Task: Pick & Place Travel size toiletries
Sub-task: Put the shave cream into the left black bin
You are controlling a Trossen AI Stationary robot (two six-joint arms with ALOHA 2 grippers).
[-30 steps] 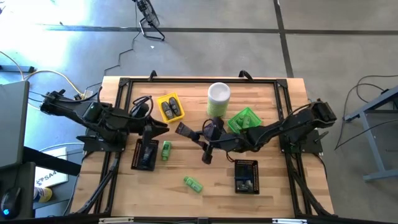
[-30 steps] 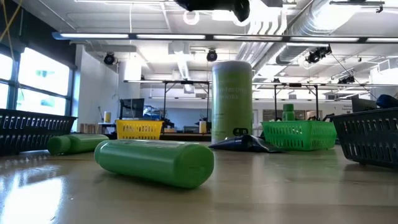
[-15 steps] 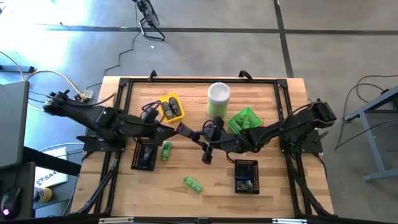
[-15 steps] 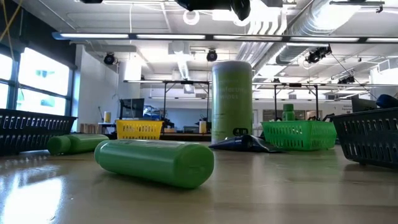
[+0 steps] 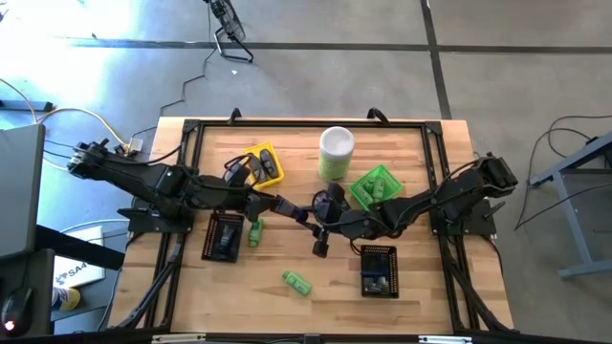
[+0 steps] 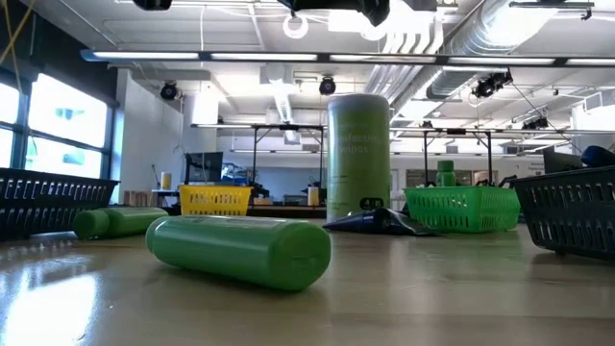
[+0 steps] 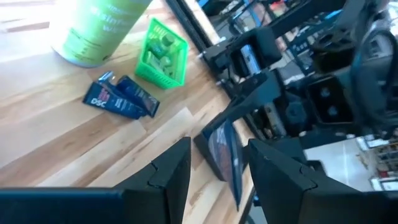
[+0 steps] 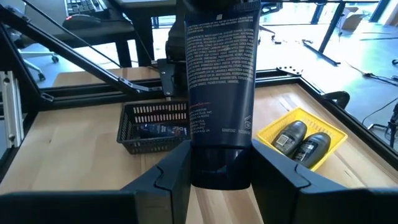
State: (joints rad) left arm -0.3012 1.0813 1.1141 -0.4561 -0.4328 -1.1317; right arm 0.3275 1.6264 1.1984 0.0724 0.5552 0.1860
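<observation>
While both arms reach in over the table's middle, my right gripper (image 5: 320, 241) hangs above the bare wood between the green tray (image 5: 374, 185) and the black tray (image 5: 379, 271), fingers (image 8: 173, 177) closed on a dark navy tube (image 8: 221, 93) that stands upright between them in the right wrist view. My left arm stretches from the left edge toward the centre, and its gripper (image 5: 284, 204) sits just short of the right one; its fingers (image 7: 171, 171) stand parted with the flat end of the navy tube between them, and past them I see the same tube (image 7: 225, 155) held by the other arm.

Counting what I can: two green bottles loose on the wood, one (image 5: 255, 230) beside the left black tray (image 5: 223, 236) and one (image 5: 296, 282) nearer the front; two dark grey ovals (image 8: 301, 140) in the yellow tray (image 5: 260, 164); two navy packets (image 7: 121, 98) lying together by the canister (image 5: 336, 151). The green tray holds green items whose number I cannot tell
</observation>
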